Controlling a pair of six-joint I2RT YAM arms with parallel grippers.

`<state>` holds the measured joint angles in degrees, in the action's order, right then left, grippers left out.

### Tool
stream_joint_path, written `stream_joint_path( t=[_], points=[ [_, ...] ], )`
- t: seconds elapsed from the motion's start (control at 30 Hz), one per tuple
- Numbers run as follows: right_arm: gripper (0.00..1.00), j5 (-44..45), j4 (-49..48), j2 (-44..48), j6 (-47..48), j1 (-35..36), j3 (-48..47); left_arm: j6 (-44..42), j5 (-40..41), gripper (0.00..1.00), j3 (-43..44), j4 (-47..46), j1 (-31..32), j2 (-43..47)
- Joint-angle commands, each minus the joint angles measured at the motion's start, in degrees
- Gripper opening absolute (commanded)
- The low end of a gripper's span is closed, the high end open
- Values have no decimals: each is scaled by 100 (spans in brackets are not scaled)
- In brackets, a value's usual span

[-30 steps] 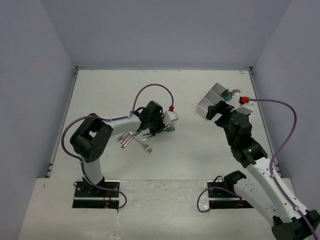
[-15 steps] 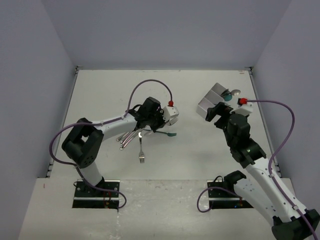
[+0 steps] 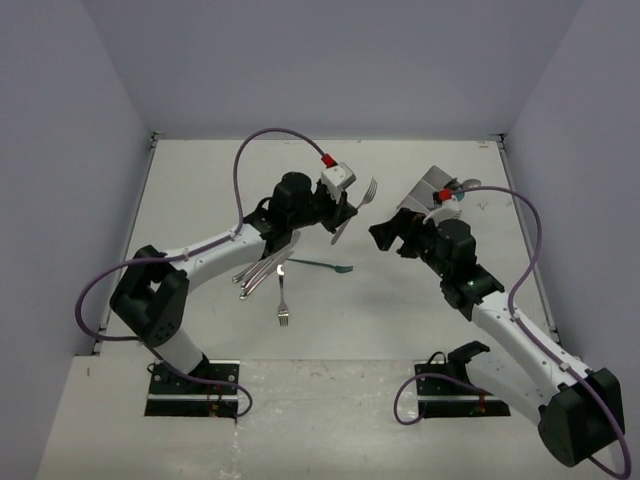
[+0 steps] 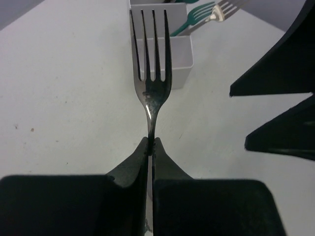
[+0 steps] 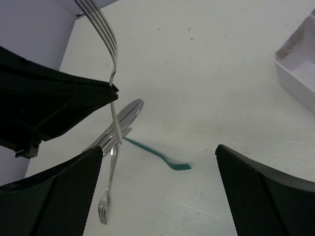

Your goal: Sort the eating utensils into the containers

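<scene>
My left gripper (image 3: 340, 207) (image 4: 151, 143) is shut on the handle of a silver fork (image 3: 366, 190) (image 4: 151, 54) (image 5: 105, 30), held above the table with its tines pointing toward the white divided container (image 3: 424, 188) (image 4: 181, 63). A teal fork (image 4: 189, 21) and a silver utensil (image 4: 224, 8) lie in that box. My right gripper (image 3: 388, 236) (image 5: 158, 149) is open and empty, just right of the held fork. On the table lie a pile of silver utensils (image 3: 260, 273) (image 5: 119, 119), a lone silver fork (image 3: 282, 300) (image 5: 108, 194) and a teal fork (image 3: 326, 266) (image 5: 158, 154).
Grey walls close in the table on three sides. A raised rim (image 3: 148, 190) runs along its left edge. Purple cables (image 3: 270, 135) loop over both arms. The container's corner (image 5: 299, 66) shows at the right of the right wrist view.
My left gripper rose from the pile with a silver fork and swung back and right toward the container. A lone fork now lies in front of the pile. My right gripper moved left toward it.
</scene>
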<state>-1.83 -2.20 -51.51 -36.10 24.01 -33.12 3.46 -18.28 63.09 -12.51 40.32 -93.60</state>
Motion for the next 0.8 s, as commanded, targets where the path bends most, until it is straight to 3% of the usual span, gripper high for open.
stream_joint_path(
  t=[0.0, 0.27, 0.43, 0.53, 0.73, 0.77],
  points=[
    [99, -784, -940, -157, -55, 34, -10, 656, -296, 0, 441, -682, 47, 184],
    [98, -898, -1661, -544, -196, 95, -89, 1243, -36, 0, 511, -972, 178, 325],
    [91, -820, -1907, -930, 59, 157, -281, 1473, 79, 0, 547, -1025, 248, 474],
    [76, -732, -1881, -1168, 182, 165, -510, 1482, 97, 0, 476, -1113, 354, 545],
    [59, -644, -2039, -1301, 296, 192, -678, 1166, 27, 0, 546, -902, 495, 484],
    [51, -618, -2065, -1318, 305, 192, -687, 1096, -87, 0, 581, -850, 512, 466]
  ],
)
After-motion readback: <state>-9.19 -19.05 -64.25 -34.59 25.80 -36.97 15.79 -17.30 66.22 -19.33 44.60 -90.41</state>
